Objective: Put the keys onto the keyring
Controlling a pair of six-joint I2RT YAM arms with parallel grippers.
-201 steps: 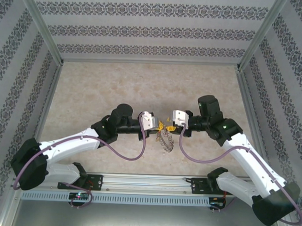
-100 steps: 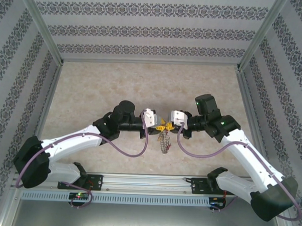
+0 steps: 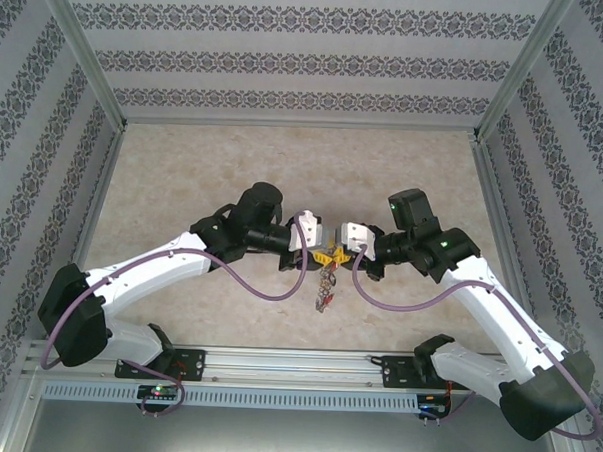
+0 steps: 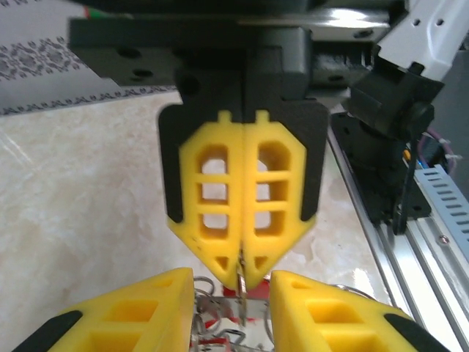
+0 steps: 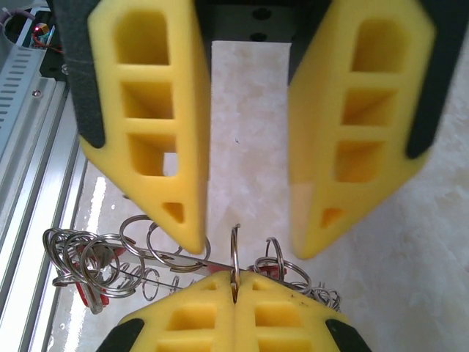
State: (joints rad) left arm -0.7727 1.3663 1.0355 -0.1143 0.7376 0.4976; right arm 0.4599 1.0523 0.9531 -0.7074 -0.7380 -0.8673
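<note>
Beige marbled tabletop (image 3: 285, 155), patterned walls (image 3: 299, 61), aluminium rail (image 3: 295, 364)

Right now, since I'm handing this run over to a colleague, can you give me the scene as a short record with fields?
right hand: shut, pinching one loop of the keyring
left hand: open, fingers either side of that loop
keyring position: trails from the grip toward the near edge; table contact unclear
tags: red tag visible among the loops

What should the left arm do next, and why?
Probably close the left gripper: its fingers stand open on either side of a loop of the keyring, which the right gripper pinches shut, so closing should give both arms a hold.
</note>
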